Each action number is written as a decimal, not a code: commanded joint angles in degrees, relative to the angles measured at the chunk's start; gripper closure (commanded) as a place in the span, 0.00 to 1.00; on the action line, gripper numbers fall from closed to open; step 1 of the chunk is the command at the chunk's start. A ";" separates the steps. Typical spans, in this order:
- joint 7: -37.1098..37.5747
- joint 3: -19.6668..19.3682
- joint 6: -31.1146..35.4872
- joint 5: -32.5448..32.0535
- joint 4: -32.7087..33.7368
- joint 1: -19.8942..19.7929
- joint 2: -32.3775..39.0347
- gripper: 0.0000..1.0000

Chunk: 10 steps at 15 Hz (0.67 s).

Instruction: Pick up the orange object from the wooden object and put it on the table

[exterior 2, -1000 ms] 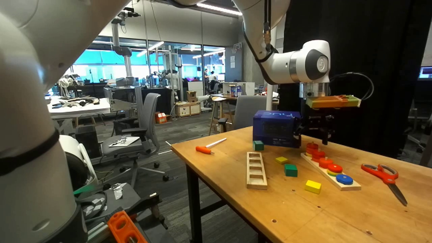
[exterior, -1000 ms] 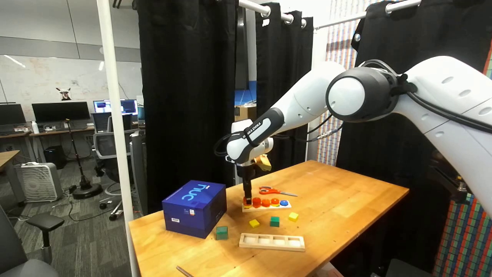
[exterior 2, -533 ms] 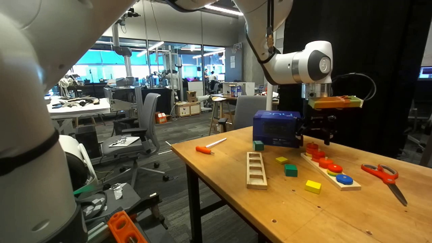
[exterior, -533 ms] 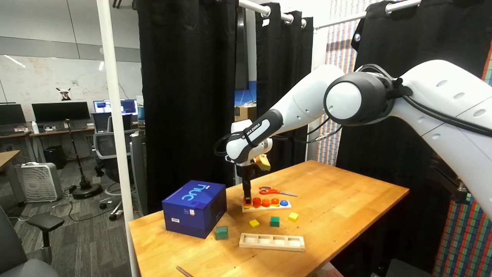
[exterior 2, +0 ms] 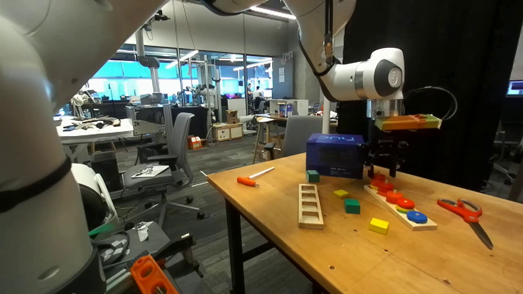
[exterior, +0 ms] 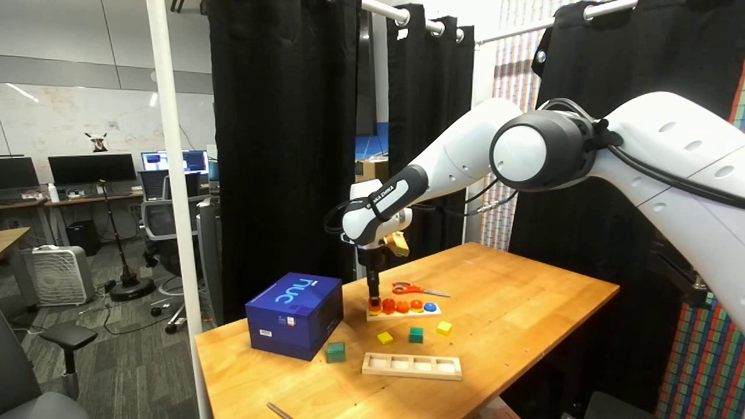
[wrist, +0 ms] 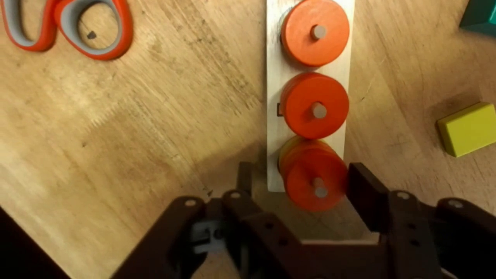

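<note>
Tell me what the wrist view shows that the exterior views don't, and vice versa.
Only the wrist view: a small dark mark on the peg board. Only the exterior views, for instance: the blue NUC box, a four-compartment wooden tray and the blue disc. Shared: the jaws, the board and its orange-red discs, a yellow block and the scissors' red handles.

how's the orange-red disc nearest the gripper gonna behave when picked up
The orange-red disc looks flat and crisp-edged, so it's probably stiff. The peg through its middle likely limits sideways sliding until it lifts clear. Its round rim suggests it could roll if dropped on edge.
</note>
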 commanded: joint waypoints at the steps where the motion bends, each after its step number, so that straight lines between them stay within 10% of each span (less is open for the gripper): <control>1: -0.91 0.99 -0.91 -0.07 2.65 -0.82 1.07 0.65; 4: -0.94 1.02 -0.85 -0.09 2.71 -0.82 1.03 0.83; 10: 0.62 0.31 -1.09 -0.47 0.95 -0.50 -0.92 0.82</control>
